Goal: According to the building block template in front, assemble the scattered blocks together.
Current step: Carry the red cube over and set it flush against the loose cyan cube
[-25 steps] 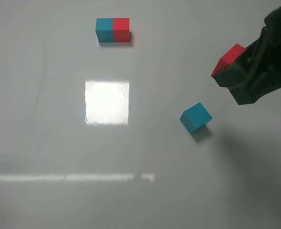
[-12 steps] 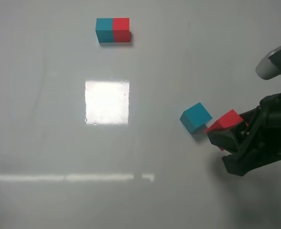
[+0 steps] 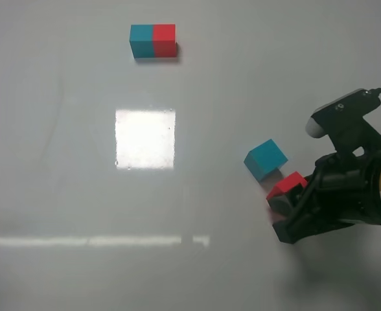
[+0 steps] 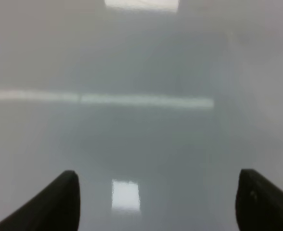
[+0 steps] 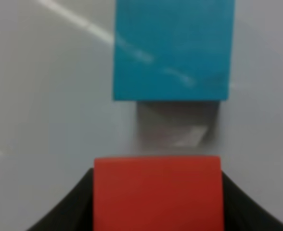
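Observation:
The template [image 3: 153, 41], a small joined bar with teal on the left and red on the right, sits at the far middle of the table. The loose teal cube [image 3: 265, 159] lies at the right; it also shows in the right wrist view [image 5: 173, 48]. My right gripper [image 3: 282, 202] is shut on the loose red cube [image 3: 288, 186] and holds it just in front of the teal cube, with a small gap between them [image 5: 157, 192]. My left gripper [image 4: 156, 202] is open and empty over bare table; it is out of the exterior high view.
The table [image 3: 61, 194] is plain grey and glossy. A bright square glare patch [image 3: 145, 138] lies at its middle and a streak of glare [image 3: 93, 241] runs across the near part.
My right gripper has carried the red cube from the far right down and toward the near side, ending close in front of the teal cube. The teal cube and template have not moved.

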Robot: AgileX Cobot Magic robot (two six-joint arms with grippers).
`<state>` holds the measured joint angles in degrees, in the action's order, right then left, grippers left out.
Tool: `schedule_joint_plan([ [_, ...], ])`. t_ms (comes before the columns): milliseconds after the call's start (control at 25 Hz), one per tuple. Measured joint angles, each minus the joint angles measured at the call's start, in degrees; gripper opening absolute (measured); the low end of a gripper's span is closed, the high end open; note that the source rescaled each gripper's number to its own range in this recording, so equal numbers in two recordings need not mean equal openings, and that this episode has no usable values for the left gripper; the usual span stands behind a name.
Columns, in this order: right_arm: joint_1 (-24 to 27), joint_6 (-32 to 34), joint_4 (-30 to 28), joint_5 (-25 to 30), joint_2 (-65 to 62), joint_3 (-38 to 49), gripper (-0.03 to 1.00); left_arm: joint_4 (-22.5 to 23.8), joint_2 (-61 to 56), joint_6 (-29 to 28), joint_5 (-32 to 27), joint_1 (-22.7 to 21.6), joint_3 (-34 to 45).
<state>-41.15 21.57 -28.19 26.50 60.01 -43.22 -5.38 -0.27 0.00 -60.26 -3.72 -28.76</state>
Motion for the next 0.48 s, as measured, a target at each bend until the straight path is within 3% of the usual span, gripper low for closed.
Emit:
schedule_joint_plan([
  [480,2.0,-0.1,-0.3,-4.9,0.4,0.0,0.01,0.0,0.0,-0.3,0.0,0.0,0.0],
])
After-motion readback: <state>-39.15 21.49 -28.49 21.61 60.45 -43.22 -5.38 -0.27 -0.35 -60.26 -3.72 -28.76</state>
